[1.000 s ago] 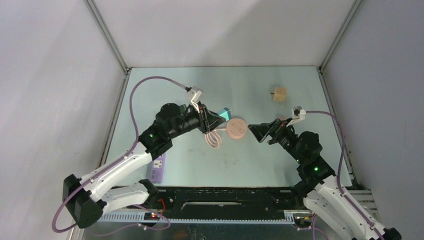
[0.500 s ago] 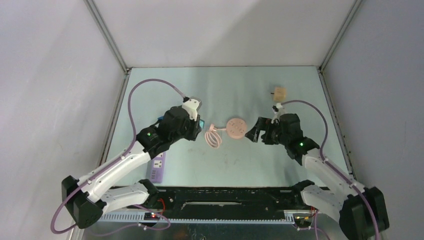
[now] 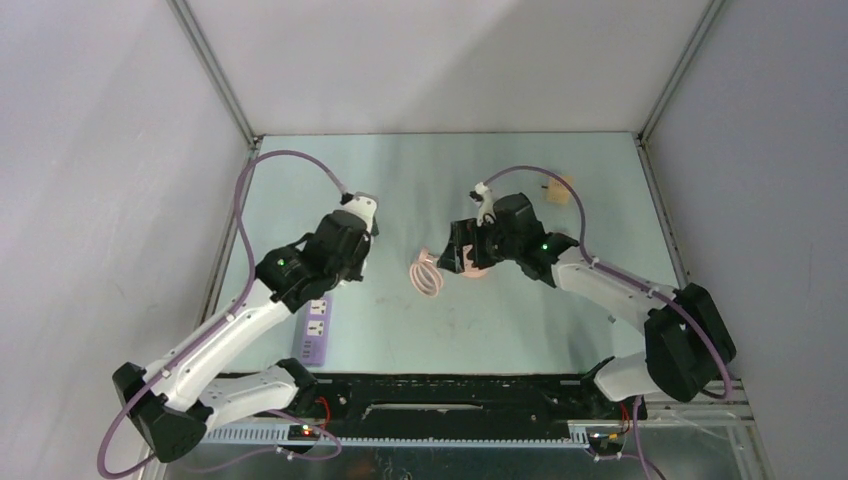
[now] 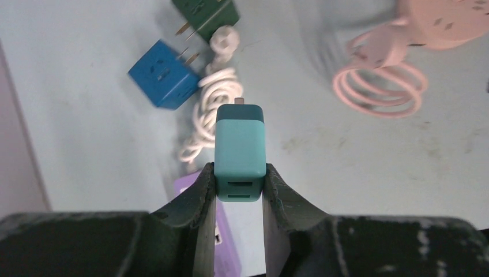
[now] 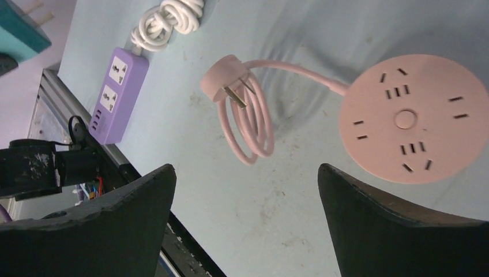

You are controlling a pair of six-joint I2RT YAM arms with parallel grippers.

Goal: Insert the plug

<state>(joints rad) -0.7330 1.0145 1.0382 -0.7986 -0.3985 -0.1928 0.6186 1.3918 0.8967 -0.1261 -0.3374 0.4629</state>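
**Plug (image 4: 240, 150) gripped above table, second gripper empty**

Pale table (image 3: 500, 330) carries a purple power strip (image 3: 314, 335) near its left edge, beside the left arm. A round pink socket hub (image 5: 412, 118) lies mid-table under the right gripper (image 5: 245, 170), whose jaws stand wide apart, holding nothing. The hub's coiled pink cord (image 5: 266, 124) lies beside it. A bundled white cable (image 4: 210, 104) touches a blue adapter (image 4: 164, 81), near a green adapter (image 4: 204, 11). The left gripper (image 4: 239, 179) clamps the teal plug, held off the table with the strip's end showing just below.
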